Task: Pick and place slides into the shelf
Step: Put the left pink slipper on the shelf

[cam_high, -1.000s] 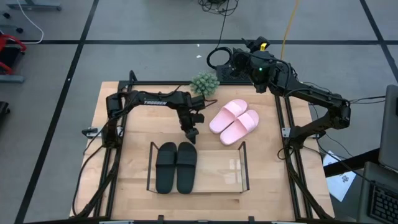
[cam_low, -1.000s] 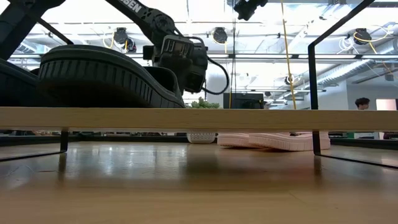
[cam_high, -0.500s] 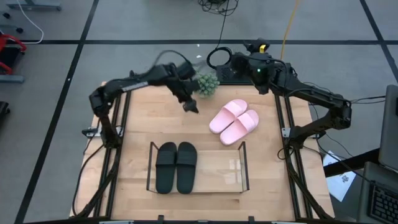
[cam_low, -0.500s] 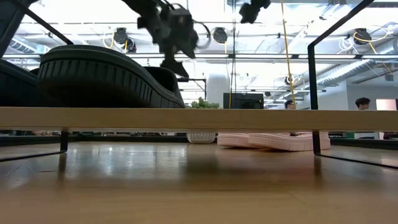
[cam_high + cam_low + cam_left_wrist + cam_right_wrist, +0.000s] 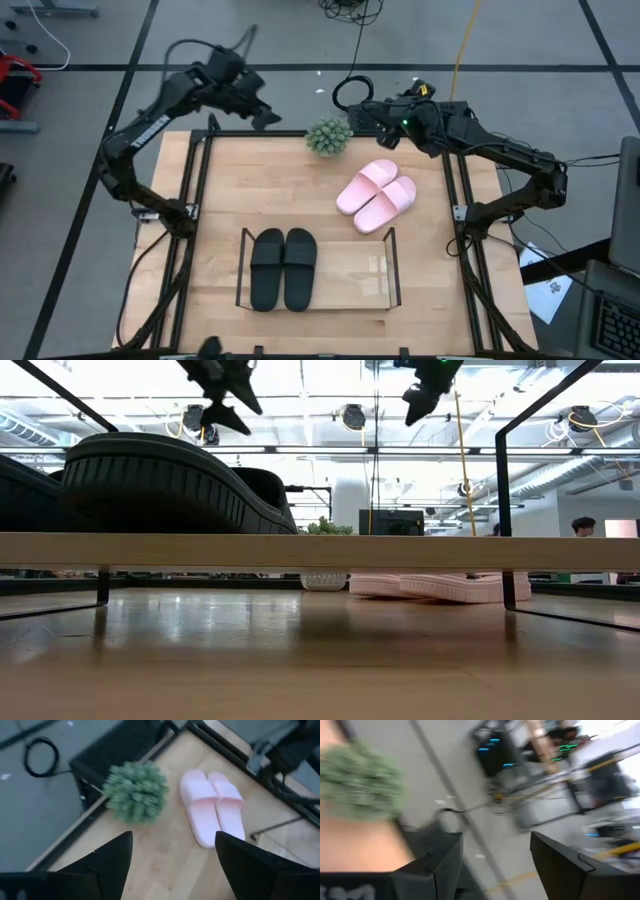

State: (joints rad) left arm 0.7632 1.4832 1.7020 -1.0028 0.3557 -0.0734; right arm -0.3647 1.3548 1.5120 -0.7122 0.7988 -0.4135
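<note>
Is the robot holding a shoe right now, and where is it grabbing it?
No, nothing is held. The left end effector and the right end effector are both open and empty, up near the table's far edge.

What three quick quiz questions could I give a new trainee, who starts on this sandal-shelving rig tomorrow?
1. True or false: the black slides lie in the shelf.
2. What lies beside the pink slides at the table's far edge? A) small green plant B) cup C) box
3. Fill in: the left gripper and right gripper both hold ____.

Key: 1 true; 2 A; 3 nothing
</note>
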